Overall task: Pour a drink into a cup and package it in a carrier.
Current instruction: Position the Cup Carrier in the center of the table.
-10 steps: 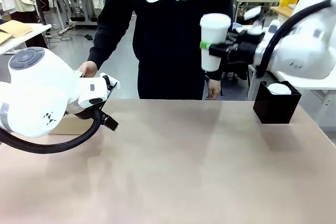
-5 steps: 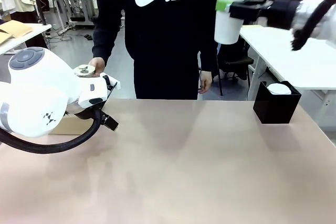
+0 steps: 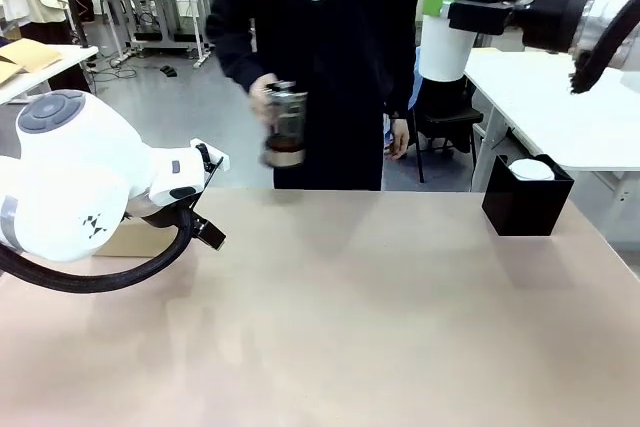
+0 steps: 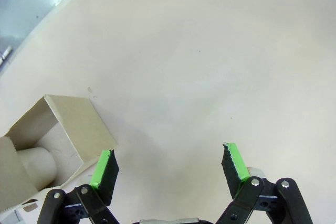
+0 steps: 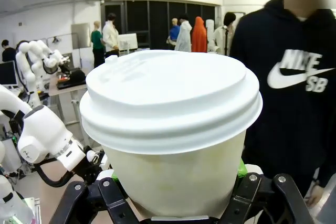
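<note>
High at the right, my right gripper [image 3: 438,7] is shut on the cup [image 3: 447,17], a tall white paper cup held upright. The right wrist view looks straight at the cup's white plastic lid [image 5: 170,95], with my right gripper [image 5: 176,174] clamped round the cup's body. The person at the far side holds the glass jug [image 3: 285,127] of dark drink in one hand above the table's far edge. Low over bare table, my left gripper [image 4: 169,156] is open with nothing between its fingers. Beside its left finger lies the brown cardboard carrier [image 4: 63,129], with a pale cylinder in one compartment.
A black square box [image 3: 527,197] with a white lid-like thing [image 3: 532,169] in it stands at the table's far right. My bulky left arm [image 3: 70,187] covers the left side, with cardboard [image 3: 130,239] behind it. The tan table [image 3: 350,327] spreads across the middle.
My right gripper has carried the cup up and to the right. The person has brought the jug from the far left to the front of their body.
</note>
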